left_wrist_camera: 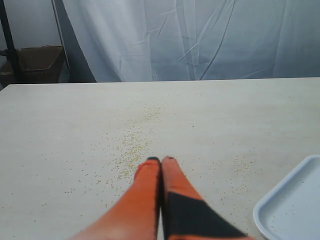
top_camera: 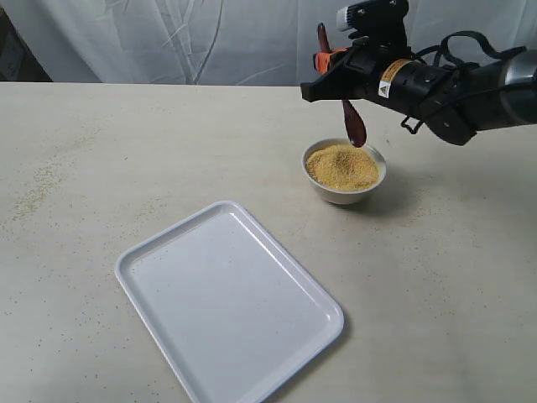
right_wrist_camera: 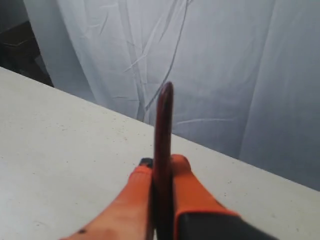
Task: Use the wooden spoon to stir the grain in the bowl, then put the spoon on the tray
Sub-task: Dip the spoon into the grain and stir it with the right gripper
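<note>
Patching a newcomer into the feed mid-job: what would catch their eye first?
The right end effector grips the wooden spoon nearly upright, head down just above the bowl heaped with grain, right of centre. Next comes the big white tray in the foreground, then loose grains scattered on the table ahead of the shut left end effector.

Soft, even light fills every view. The bowl [top_camera: 345, 178] casts a faint shadow on the table [top_camera: 84, 168]. Both wrist views blur the near orange fingers [left_wrist_camera: 145, 200].
</note>
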### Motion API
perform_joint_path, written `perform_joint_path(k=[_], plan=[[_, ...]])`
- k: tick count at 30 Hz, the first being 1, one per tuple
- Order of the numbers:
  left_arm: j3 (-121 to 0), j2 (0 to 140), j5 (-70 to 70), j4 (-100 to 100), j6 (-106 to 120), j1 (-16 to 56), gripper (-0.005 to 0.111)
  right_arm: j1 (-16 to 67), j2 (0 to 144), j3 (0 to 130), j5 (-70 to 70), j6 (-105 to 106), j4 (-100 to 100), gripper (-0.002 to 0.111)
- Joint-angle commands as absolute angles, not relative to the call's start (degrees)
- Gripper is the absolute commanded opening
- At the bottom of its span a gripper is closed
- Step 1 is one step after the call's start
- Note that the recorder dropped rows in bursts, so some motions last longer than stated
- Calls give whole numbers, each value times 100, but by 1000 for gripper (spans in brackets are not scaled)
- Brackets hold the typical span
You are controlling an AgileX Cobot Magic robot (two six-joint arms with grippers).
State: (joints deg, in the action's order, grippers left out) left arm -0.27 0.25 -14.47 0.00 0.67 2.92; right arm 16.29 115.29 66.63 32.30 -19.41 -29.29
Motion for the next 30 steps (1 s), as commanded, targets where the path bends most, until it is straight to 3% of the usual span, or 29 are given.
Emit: perform_joint_path(k=[1,17,30], plan=[[0,0,-1366,0,61,301,0,1532,11905,6665,3184,-1717,-2793,5],[0,0,-1366,0,61,301,0,1834,11515,6665,3265,-1891,-2734,5],[0,0,-1366,0,61,301,0,1999,12120,6665,3009,-1700,-2520,5]])
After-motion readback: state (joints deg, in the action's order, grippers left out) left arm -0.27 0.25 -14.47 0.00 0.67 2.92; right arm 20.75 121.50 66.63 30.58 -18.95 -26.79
